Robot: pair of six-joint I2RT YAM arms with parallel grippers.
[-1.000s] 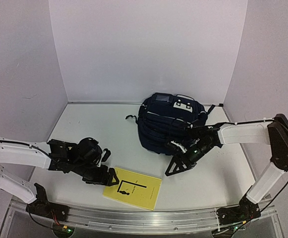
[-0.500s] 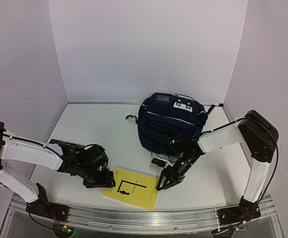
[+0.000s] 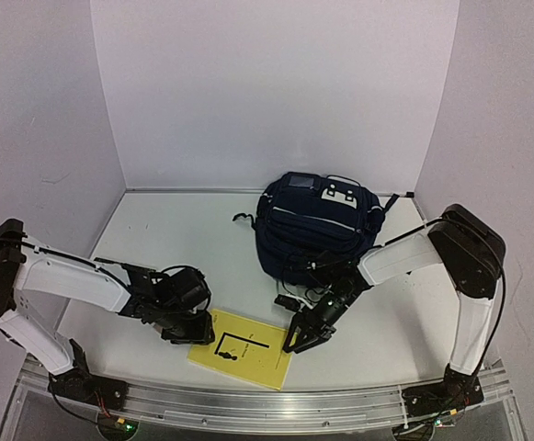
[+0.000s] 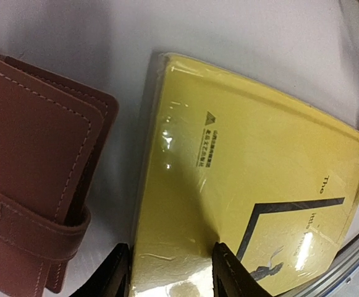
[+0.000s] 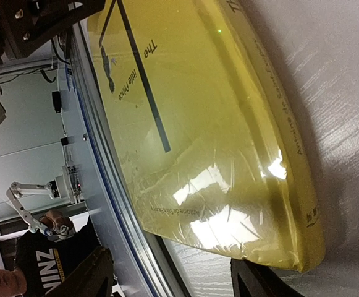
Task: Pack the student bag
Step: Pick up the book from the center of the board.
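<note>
The student bag (image 3: pixel 314 234) sat at the table's (image 3: pixel 184 239) back right, looking soft and floppy; I'd grab a strap or zipper rim. The left gripper (image 3: pixel 198 329) and right gripper (image 3: pixel 301 338) flanked the yellow book (image 3: pixel 241 349), jaws apart.

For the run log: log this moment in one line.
book: lying flat | left gripper: open, at its left edge | right gripper: open, at its right edge | bag: behind book
</note>
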